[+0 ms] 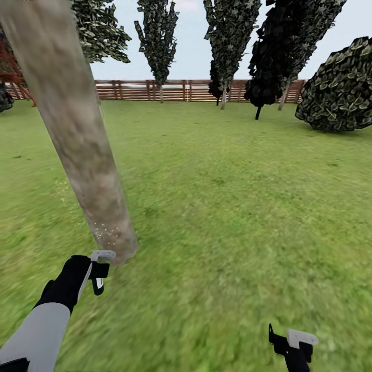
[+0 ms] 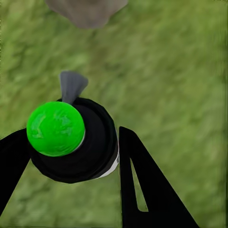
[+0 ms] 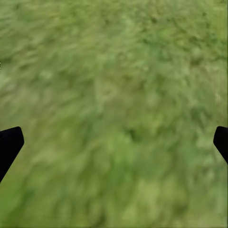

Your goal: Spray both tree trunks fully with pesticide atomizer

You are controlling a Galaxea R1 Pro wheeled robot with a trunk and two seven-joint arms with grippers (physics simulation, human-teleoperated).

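tree trunk (image 1: 77, 139) ahead-left, open lawn (image 1: 243, 206) rightward

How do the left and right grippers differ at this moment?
The left gripper has its jaws closed on the pesticide atomizer, a black bottle whose top shows green here; the right gripper has wide-open jaws with only grass between them. In the head view, the left gripper sits beside the tree trunk base; the right gripper hangs over open lawn. Both point downward.

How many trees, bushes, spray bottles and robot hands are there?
Pale tree trunk: 1
Dark trees by the fence: 6
Round bushes: 2
Spray bottle: 1
Robot grippers, left and right: 2
Total: 12
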